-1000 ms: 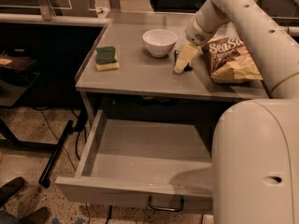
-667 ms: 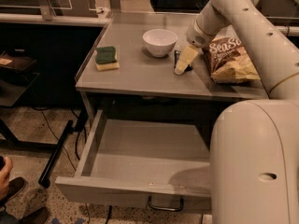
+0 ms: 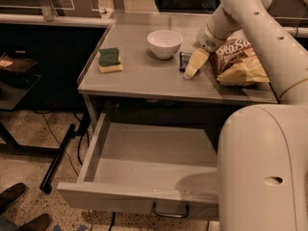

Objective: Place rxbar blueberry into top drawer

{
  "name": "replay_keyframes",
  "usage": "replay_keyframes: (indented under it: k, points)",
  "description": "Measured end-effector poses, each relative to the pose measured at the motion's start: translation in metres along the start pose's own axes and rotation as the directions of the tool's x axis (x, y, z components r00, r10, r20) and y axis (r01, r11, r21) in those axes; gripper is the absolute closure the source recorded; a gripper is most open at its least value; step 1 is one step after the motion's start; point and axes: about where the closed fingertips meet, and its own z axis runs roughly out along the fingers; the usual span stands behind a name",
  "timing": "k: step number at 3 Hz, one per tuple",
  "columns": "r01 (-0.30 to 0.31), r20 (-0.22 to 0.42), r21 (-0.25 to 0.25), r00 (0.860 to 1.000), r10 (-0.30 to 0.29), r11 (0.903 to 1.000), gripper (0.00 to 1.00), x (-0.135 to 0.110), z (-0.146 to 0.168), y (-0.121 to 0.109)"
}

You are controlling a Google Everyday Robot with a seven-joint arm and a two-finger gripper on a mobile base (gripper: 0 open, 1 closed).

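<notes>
Gripper (image 3: 192, 69) is angling down toward the counter (image 3: 139, 78), just right of the rxbar blueberry (image 3: 182, 60).
The bar is lying flat between bowl (image 3: 164, 42) and gripper, long axis running front to back; top drawer (image 3: 144, 153) is standing pulled out beyond the counter's front edge. Whether the claw is apart or together, I cannot tell.
</notes>
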Motion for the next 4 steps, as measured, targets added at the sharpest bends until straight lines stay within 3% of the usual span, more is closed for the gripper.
replay_keyframes:
  k: [3,4]
  points:
    - [0.0,0.0,0.0,1.0,0.0,1.0,0.95,0.0,0.0001,0.0]
    - [0.0,0.0,0.0,1.0,0.0,1.0,1.0,0.0,0.0001,0.0]
